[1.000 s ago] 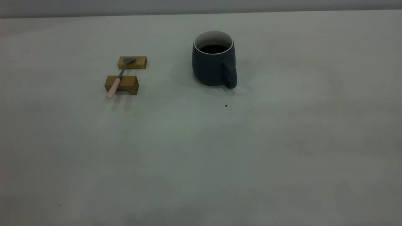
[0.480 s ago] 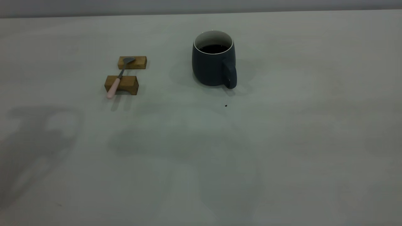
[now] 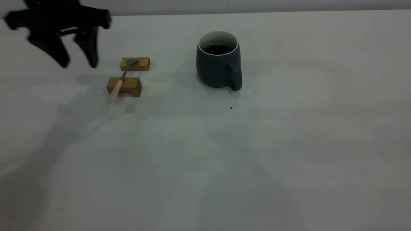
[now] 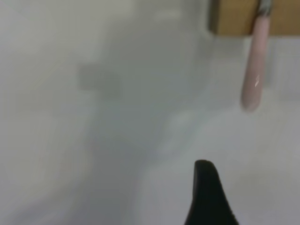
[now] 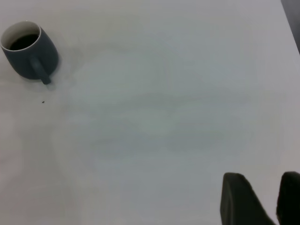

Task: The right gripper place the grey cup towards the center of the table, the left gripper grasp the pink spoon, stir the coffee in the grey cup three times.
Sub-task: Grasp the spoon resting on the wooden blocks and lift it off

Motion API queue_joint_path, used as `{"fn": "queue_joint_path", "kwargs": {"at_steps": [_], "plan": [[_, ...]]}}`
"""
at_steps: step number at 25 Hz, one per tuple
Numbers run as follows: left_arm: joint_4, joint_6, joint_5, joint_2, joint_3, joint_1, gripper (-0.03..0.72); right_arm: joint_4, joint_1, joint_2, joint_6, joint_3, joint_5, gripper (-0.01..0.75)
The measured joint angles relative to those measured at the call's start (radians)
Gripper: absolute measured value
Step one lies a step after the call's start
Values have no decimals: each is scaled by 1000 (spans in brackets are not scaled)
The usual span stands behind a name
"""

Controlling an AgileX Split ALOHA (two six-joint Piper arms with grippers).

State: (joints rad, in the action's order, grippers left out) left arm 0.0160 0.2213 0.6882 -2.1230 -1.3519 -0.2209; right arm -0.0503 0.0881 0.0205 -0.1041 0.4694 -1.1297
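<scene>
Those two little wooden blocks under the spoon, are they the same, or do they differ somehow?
The near block looks taller, with an arched cut-out underneath; the far block is a flatter slab. The near block carries the pink spoon by its handle, the far block by its bowl. Both are tan wood, propping the spoon off the table.

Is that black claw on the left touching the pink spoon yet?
Apart. The exterior view shows the left end effector open, with bare table between it and the spoon.
</scene>
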Motion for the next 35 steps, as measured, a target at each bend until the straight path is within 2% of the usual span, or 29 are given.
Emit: {"fn": "queue_joint_path", "kwargs": {"at_steps": [12,19,25,28,31,34,35], "plan": [[-46,1,-26,-229,-161,-18,554,0,0,0,0,0,0,240],[-54,1,-36,-296,-189,-19,555,0,0,0,0,0,0,240],[-70,1,-93,-334,-190,-19,536,0,0,0,0,0,0,240],[-72,1,-102,-341,-190,-20,466,0,0,0,0,0,0,240],[-73,1,-103,-341,-190,-20,330,0,0,0,0,0,0,240],[-73,0,-103,-341,-190,-20,135,0,0,0,0,0,0,240],[-74,0,-103,-340,-190,-20,132,0,0,0,0,0,0,240]]}}
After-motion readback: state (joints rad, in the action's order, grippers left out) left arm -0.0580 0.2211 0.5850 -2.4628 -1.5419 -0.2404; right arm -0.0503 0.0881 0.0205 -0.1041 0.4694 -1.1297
